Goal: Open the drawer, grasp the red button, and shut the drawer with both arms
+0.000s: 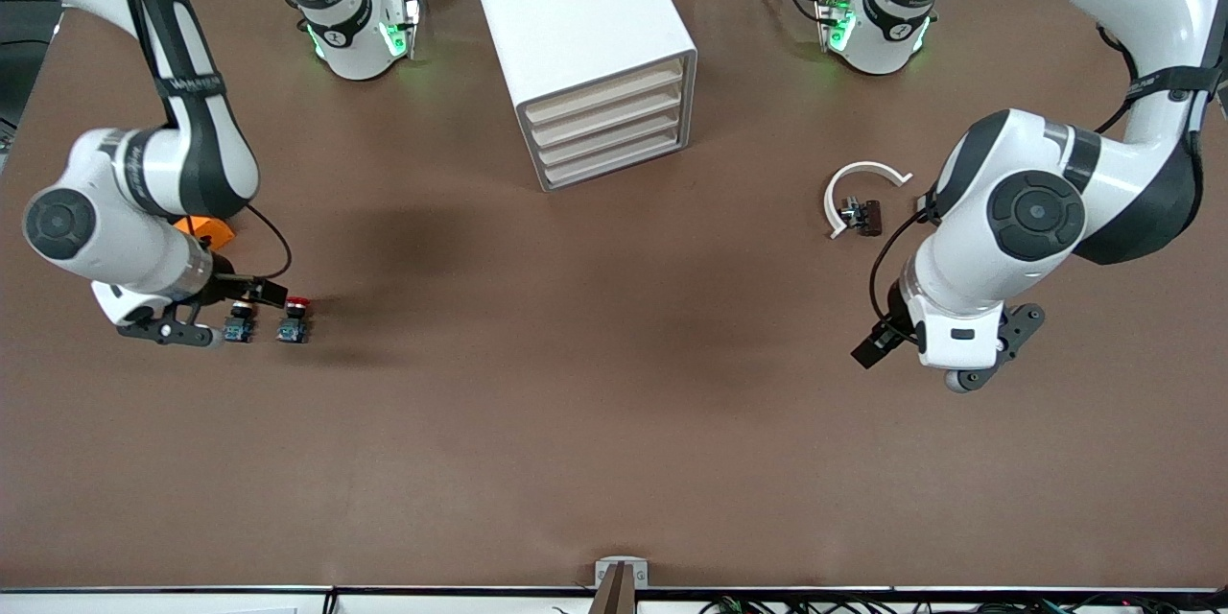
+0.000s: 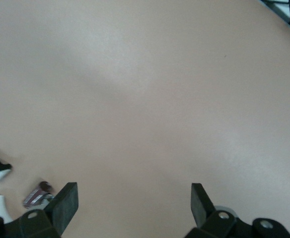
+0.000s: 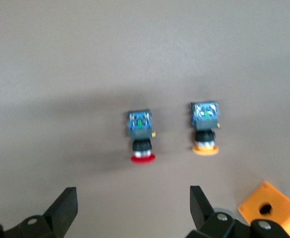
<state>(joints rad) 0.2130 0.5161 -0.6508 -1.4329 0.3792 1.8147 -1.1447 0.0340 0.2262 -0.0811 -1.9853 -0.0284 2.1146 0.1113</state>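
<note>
The table is covered in brown and carries everything. The white cabinet stands between the two arm bases, its four cream drawer fronts turned toward the front camera and slightly toward the left arm's end. All four fronts sit flush; the drawer, second from the top, is closed.

The right arm reaches out over its own end of the table. The right gripper hangs above the table just beside the two small buttons, its fingers spread wide with nothing between them. The left arm bends over its own end of the table. The left gripper hangs over bare table, released as well, with fingers wide apart and empty.

A white curved clip lies near the left arm, nearer the camera than the cabinet, with a small dark part inside its curve. An orange cube sits partly hidden under the right arm.

The button lies on its side on the table at the right arm's end, red cap pointing away from the front camera, blue body toward it. The yellow button lies just beside it in the same pose, apart from it and closer to the right gripper.
</note>
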